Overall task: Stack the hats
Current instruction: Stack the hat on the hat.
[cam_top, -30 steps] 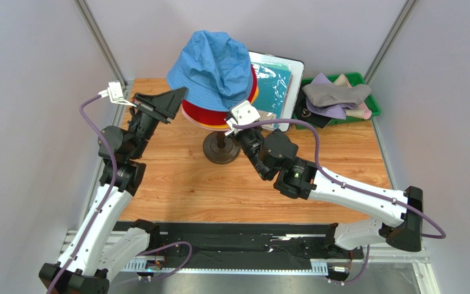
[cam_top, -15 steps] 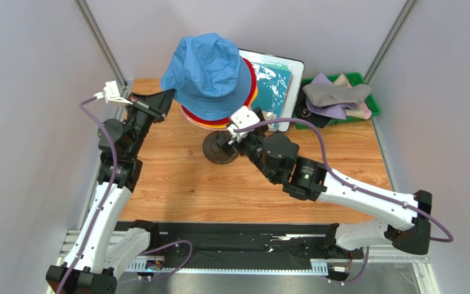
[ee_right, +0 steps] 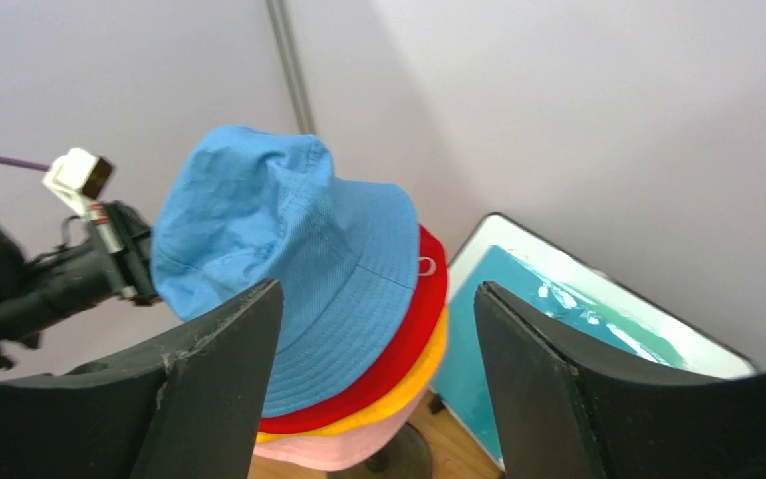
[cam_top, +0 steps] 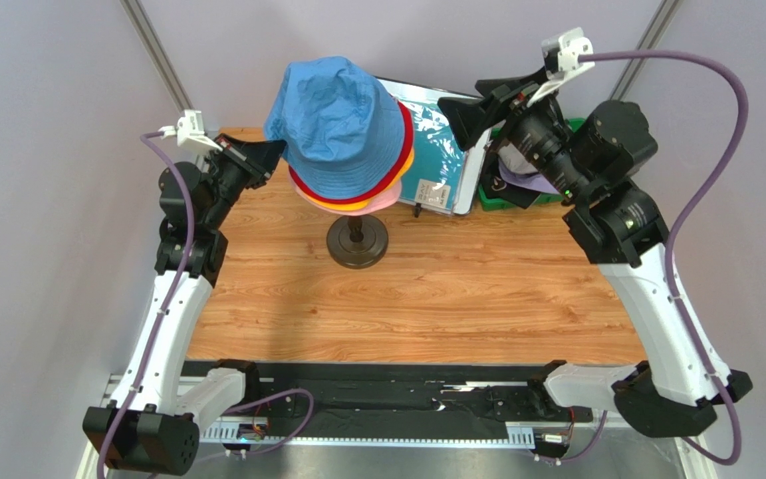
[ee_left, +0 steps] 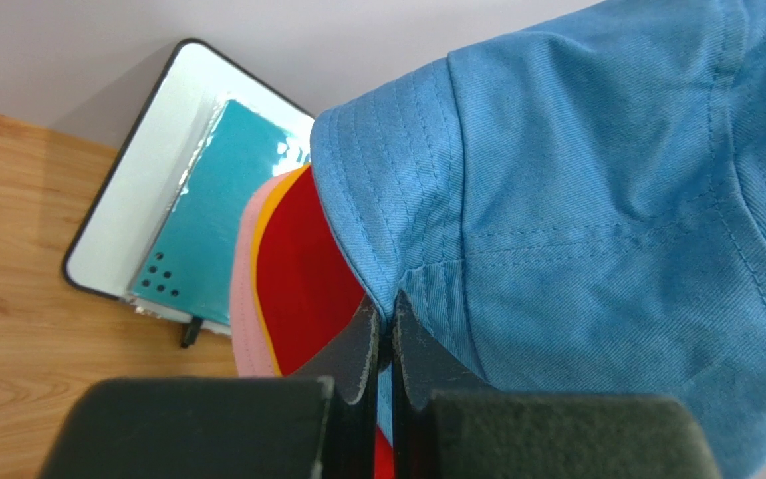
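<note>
The blue hat (cam_top: 335, 120) tops a stack of a red hat (cam_top: 406, 135), an orange-yellow hat (ee_right: 402, 391) and a pink hat (ee_right: 322, 451) on a stand. My left gripper (cam_top: 275, 158) is at the stack's left side. It is shut on the blue hat's brim (ee_left: 412, 284), and cloth shows pinched between the jaws (ee_left: 385, 317). My right gripper (cam_top: 462, 108) hangs raised at the back right, apart from the stack. It is open and holds nothing (ee_right: 377, 289).
The stand's dark round base (cam_top: 358, 242) rests on the wooden table (cam_top: 407, 299). A teal sheet in a white frame (cam_top: 440, 150) leans behind the stack. The right arm mostly hides a green bin (cam_top: 485, 201) holding a lavender hat (cam_top: 517, 184).
My right gripper let go at the blue hat's near brim, opened, and swung up and back to the right. The left gripper closed on the brim. The blue hat sits straighter on the stack.
</note>
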You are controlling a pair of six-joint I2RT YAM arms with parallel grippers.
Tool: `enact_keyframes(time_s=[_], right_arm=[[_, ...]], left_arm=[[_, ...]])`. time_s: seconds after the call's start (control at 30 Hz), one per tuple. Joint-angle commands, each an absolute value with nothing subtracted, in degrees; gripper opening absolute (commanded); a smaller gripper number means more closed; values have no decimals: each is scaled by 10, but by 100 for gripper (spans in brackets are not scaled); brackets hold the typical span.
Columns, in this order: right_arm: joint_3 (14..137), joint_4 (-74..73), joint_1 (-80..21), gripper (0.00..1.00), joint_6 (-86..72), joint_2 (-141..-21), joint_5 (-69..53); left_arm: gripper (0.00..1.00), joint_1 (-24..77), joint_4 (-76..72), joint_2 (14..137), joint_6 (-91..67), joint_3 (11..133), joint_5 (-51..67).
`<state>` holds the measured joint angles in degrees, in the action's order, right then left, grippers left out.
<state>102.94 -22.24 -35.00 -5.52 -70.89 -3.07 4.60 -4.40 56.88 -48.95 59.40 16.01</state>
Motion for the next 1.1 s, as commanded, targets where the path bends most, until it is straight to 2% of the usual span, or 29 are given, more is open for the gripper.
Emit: enact_keyframes(time_s=[0.0,0.03,0.13,0.6,0.9,1.07], right_arm=[[1051,-213,-273,72,-223,-791,-320],[1050,-176,-252,68,-242,-801,-345],[1046,-108,-231,67,-313,-845,-412],[1028,49,-225,66,-432,-938,-488],[1025,-15,-225,65,-417,-961,-442],[1006,27,-225,65,-454,-976,-452]], left_arm=[[0,36,30,614,-417,655,191],[0,35,33,620,-411,661,195],[0,34,42,641,-388,679,204],[0,33,55,654,-360,692,211],[0,33,47,653,-359,693,220],[0,33,44,653,-362,693,229]])
